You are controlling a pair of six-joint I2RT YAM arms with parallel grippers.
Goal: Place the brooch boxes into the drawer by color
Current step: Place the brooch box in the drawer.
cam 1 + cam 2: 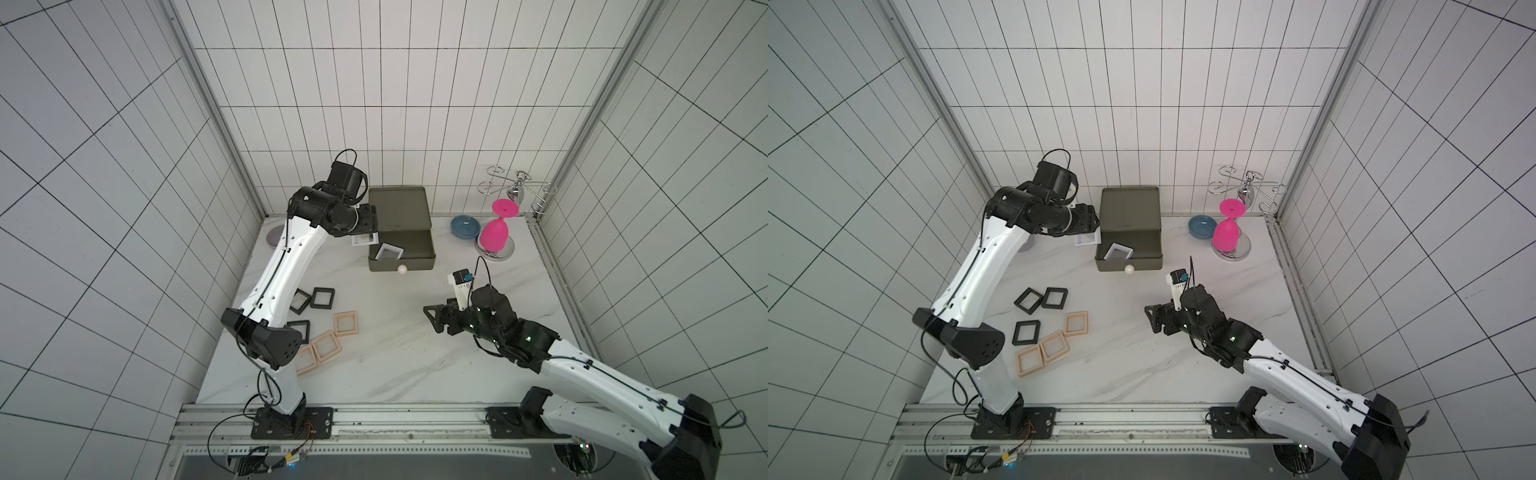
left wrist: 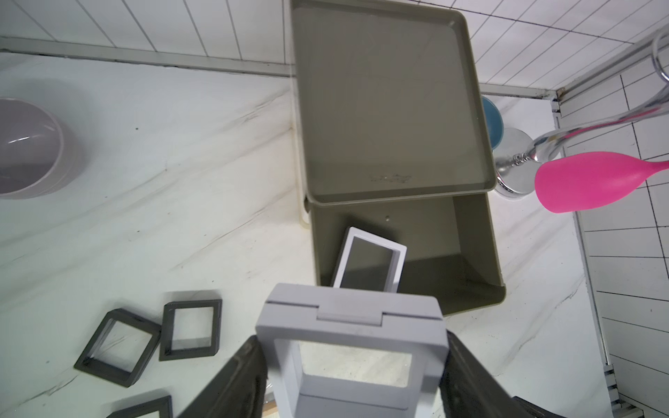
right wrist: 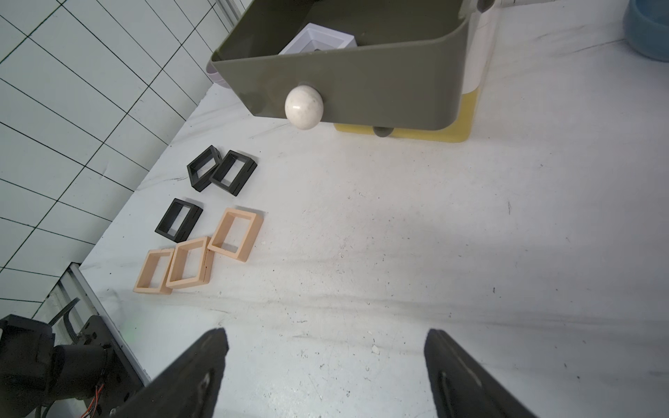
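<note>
left fingers (image 2: 239, 380): partly spread, clamped on opposite sides of a white square plastic brooch box (image 2: 351, 315) with a see-through centre
held box: between the left fingers, off the bench, just beside the side wall of the open tier
drawer: small olive-grey plastic chest (image 1: 399, 208); its top tier (image 1: 401, 264) is pulled out just past the left fingertips, with a round white knob (image 1: 402, 269) on its front; a yellow bottom tier (image 3: 459, 119) shows in the right wrist view
in tier: second white brooch box (image 2: 376, 239), tilted, in the corner nearest the left fingers
right fingers (image 3: 202, 369): spread wide, holding nothing, above the white marble-look bench (image 1: 415, 353); knob ahead of them, apart
black boxes: three black square brooch boxes (image 1: 1054, 298) flat on the bench, well apart from both sets of fingers, by the left arm
peach boxes: three peach-beige square brooch boxes (image 1: 1076, 323) flat, just beside the black ones, two touching
other: pink goblet (image 1: 496, 235) upside down at a chrome rack (image 1: 517, 189), with a blue bowl (image 1: 465, 226) beside it, well beyond the right fingers; grey bowl (image 2: 29, 152) well to the left of the left fingers
</note>
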